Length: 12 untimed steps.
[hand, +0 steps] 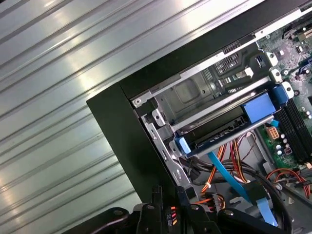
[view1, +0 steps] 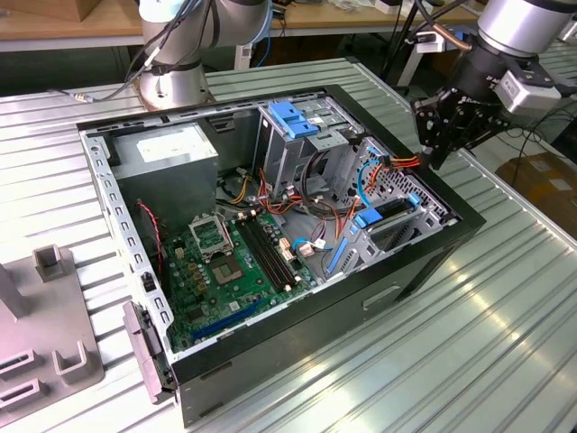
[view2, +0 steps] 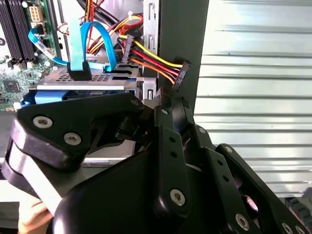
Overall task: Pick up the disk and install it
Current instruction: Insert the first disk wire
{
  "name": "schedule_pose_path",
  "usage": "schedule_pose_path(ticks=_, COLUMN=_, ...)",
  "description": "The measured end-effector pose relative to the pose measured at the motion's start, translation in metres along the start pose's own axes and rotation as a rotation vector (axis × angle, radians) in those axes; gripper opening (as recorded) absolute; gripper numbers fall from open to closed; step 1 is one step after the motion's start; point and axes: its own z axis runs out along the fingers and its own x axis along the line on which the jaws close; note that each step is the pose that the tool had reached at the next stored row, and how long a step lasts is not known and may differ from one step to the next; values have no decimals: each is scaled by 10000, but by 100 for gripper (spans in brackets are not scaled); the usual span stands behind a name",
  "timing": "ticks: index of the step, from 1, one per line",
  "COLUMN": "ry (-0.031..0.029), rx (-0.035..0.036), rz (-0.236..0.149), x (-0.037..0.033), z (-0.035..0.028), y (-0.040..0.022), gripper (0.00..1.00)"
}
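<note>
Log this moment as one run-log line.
gripper: part open around black power connector | silver-grey metal hard drive with blue rails: inside drive bay

Probably a robotics lab or workshop: a ribbed aluminium worktable carries an opened desktop computer case, a robot arm's base stands on it, and wooden benches, trailing cables and a cardboard box surround them.

Exterior view: bright, even light from above. The ribbed metal table shows white glare streaks toward its near edge on the exterior view's right. The computer case interior is readable, with soft shadow along its inner walls.
Second wrist view: table blown out to near white; claw dark, little detail.
First wrist view: glare bands across the table ribs; case wall almost pure black.
</note>
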Motion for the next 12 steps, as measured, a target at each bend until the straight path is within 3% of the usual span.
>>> schedule_pose_path(ticks=3, ry=-9, rx=7, rz=-204, x=-2, z=4, y=-12, gripper=26)
schedule_pose_path(ticks=4, ry=-10, rx=8, rz=-235, x=-4, z=6, y=-19, gripper=33)
schedule_pose_path(ticks=12, ry=-23, rx=32, rz=-712, x=-24, z=45, y=-88, gripper=33)
